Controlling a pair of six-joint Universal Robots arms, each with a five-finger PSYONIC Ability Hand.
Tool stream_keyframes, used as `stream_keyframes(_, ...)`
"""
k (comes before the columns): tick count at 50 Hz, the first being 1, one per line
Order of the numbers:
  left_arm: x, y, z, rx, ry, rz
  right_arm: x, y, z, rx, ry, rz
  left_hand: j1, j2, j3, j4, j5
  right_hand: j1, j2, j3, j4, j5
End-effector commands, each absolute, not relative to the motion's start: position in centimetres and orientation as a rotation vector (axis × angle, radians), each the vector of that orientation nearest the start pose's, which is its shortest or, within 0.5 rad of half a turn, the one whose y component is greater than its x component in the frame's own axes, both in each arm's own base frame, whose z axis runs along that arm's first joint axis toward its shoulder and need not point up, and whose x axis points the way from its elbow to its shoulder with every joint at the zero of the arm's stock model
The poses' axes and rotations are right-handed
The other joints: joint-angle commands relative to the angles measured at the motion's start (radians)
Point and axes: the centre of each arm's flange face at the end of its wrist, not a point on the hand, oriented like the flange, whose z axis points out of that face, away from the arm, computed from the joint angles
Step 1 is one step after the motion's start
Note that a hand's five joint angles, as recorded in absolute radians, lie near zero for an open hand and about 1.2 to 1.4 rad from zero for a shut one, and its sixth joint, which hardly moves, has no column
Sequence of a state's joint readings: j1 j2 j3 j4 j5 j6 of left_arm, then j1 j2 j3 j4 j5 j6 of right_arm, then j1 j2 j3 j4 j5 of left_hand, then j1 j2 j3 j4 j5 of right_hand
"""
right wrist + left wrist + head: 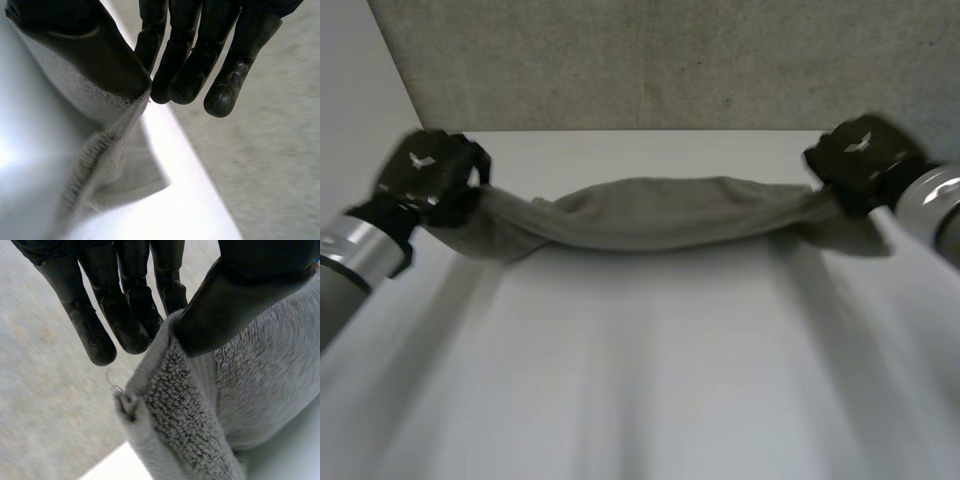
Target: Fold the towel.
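Note:
A grey towel (pixel 660 212) hangs stretched between my two hands above the far part of the white table (pixel 640 380), sagging a little in the middle. My left hand (pixel 425 175) pinches its left end; in the left wrist view the thumb (pixel 230 305) presses the towel's corner (pixel 175 400) against the straight fingers (pixel 130 315). My right hand (pixel 860 160) pinches the right end; in the right wrist view the thumb (pixel 85 45) clamps the towel's hem (pixel 110 130) against the fingers (pixel 195 60).
A grey speckled floor (pixel 660 60) lies beyond the table's far edge. A pale wall (pixel 360 90) stands at the left. Both hands are near the table's far edge.

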State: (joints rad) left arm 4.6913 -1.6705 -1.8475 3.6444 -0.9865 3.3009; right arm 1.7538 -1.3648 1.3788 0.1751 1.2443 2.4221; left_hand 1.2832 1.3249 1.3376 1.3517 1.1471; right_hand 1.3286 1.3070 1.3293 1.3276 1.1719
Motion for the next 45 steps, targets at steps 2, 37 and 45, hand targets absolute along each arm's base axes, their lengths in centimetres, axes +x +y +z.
stream_keyframes(2,-16.6,-29.7,28.6,0.937,2.01,-2.634,19.2,-29.4,32.2,-1.258,2.004,-2.114,0.113,0.071,0.059,0.045,0.075,0.068,0.089,0.067,0.069,0.05)
stream_keyframes(37,-21.5,-39.4,19.2,1.086,2.219,-2.403,21.2,-38.3,21.7,-1.566,2.153,-2.044,0.113,0.071,0.059,0.045,0.075,0.068,0.089,0.067,0.069,0.05)
stream_keyframes(45,-22.4,-41.0,17.9,1.037,2.224,-2.386,22.1,-39.6,19.6,-1.559,2.115,-2.087,0.113,0.071,0.059,0.045,0.075,0.068,0.089,0.067,0.069,0.05)
